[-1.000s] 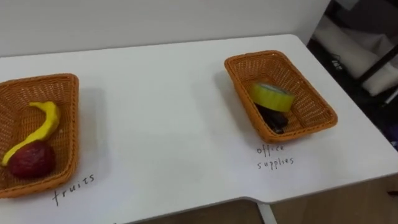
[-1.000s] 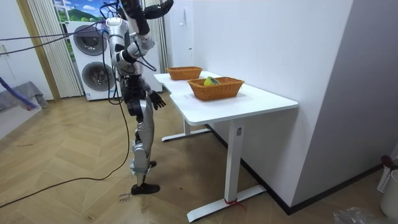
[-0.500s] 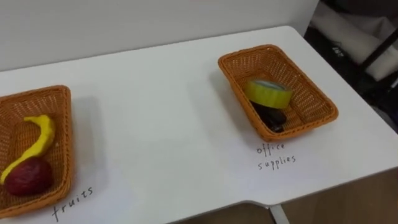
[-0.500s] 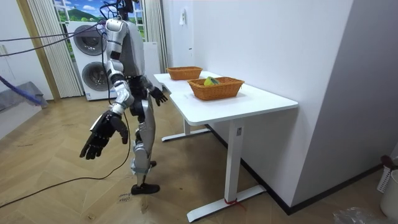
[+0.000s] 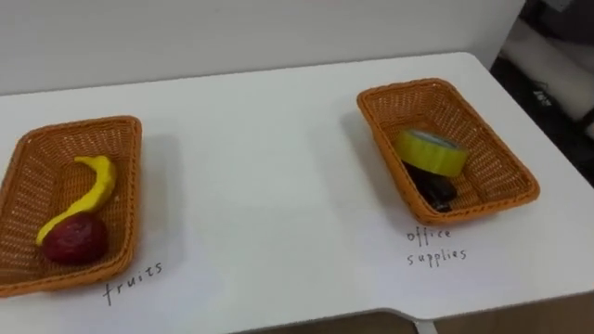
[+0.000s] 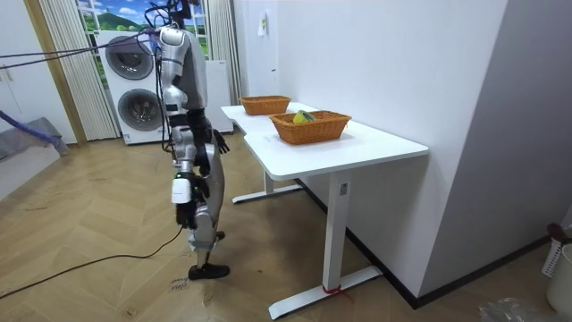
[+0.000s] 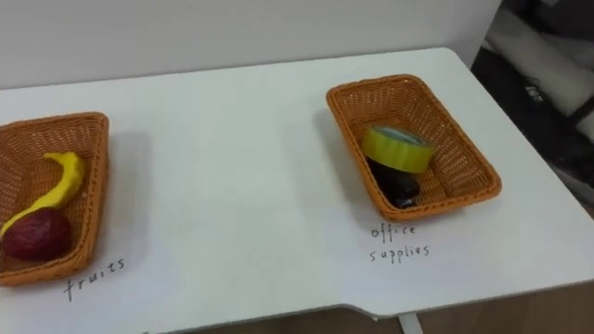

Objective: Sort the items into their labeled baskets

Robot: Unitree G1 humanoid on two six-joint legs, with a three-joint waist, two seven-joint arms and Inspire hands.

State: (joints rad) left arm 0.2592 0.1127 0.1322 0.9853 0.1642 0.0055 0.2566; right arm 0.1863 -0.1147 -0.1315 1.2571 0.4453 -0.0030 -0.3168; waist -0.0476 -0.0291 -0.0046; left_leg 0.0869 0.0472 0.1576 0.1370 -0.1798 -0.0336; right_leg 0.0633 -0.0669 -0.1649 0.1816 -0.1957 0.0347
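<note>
We judge the sorting done.
Banana [image 5: 82, 195] and red fruit [image 5: 74, 238] in fruit basket [image 5: 131, 176] at 9 o'clock; tape [image 5: 432, 151] and dark item [image 5: 434, 191] in office basket [image 5: 379, 137] at 3; left hand [image 6: 217, 143], right hand [image 6: 183, 195] hang down, grip: left open, right cannot tell.

Dark item [image 5: 436, 192] half under tape roll [image 5: 432, 152]

I see a white counter [image 6: 375, 143] against a plain white wall [image 6: 393, 63], herringbone wood floor [image 6: 89, 268], two stacked washing machines [image 6: 128, 80] beside beige curtains [image 6: 63, 72] at the back.
</note>
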